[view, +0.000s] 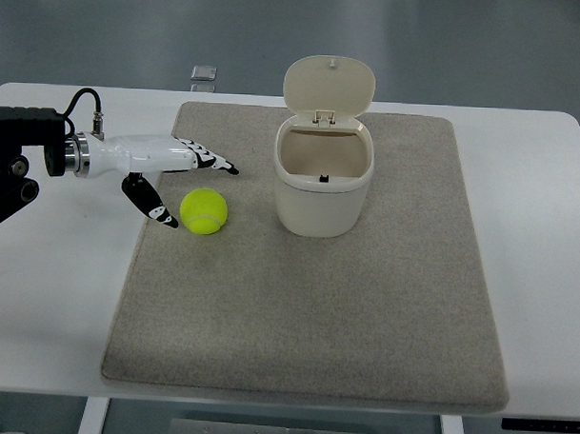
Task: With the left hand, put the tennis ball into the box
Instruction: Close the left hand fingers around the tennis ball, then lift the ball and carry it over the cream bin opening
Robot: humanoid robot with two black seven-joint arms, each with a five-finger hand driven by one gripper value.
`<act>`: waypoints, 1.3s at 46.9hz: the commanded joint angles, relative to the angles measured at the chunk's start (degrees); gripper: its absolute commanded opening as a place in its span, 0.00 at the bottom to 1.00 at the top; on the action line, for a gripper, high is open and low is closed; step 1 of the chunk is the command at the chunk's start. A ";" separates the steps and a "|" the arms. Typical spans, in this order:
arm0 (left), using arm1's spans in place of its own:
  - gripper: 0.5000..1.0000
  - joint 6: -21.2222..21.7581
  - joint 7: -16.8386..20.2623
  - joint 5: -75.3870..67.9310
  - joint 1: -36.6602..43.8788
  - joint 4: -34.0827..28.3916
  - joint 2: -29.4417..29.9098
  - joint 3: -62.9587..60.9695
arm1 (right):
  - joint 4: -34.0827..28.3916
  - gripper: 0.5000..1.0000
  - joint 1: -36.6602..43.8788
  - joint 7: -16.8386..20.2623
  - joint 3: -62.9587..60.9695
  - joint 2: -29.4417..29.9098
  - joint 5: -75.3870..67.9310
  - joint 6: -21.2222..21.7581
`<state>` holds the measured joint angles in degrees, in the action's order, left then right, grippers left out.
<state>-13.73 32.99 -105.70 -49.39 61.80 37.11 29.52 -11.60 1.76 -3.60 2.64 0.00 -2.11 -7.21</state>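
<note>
A yellow-green tennis ball (203, 211) lies on the grey mat (306, 313), left of the box. The box (322, 185) is a cream bin standing upright with its hinged lid (329, 85) flipped up at the back, so the inside shows. My left hand (191, 190) reaches in from the left edge with white fingers (208, 161) spread above the ball and the thumb (153, 206) hanging just left of it. The hand holds nothing and sits around the ball's upper left side without closing on it. No right arm shows.
The mat covers most of a white table (49, 304). A small grey square plate (204, 74) lies on the floor beyond the table's far edge. My dark left forearm (21, 150) lies over the table's left side.
</note>
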 commanded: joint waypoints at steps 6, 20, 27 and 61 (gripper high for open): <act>0.95 0.90 -0.03 -0.47 -0.62 -0.01 -1.42 -2.00 | 0.00 0.80 0.00 0.00 0.00 0.00 0.00 0.00; 0.80 1.52 -0.03 -3.28 -1.33 -0.01 -2.39 -2.80 | 0.00 0.80 0.00 0.00 0.00 0.00 0.00 0.00; 0.66 1.52 -0.12 -4.51 -1.50 -0.01 -2.39 -2.80 | 0.00 0.80 0.00 0.00 0.00 0.00 0.00 0.00; 0.00 7.40 0.14 -5.30 -2.47 7.81 6.39 -2.62 | 0.00 0.80 0.00 0.00 0.00 0.00 0.00 0.00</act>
<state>-8.81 33.06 -111.02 -51.93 66.77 40.77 27.07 -11.60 1.76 -3.62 2.64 0.00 -2.11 -7.21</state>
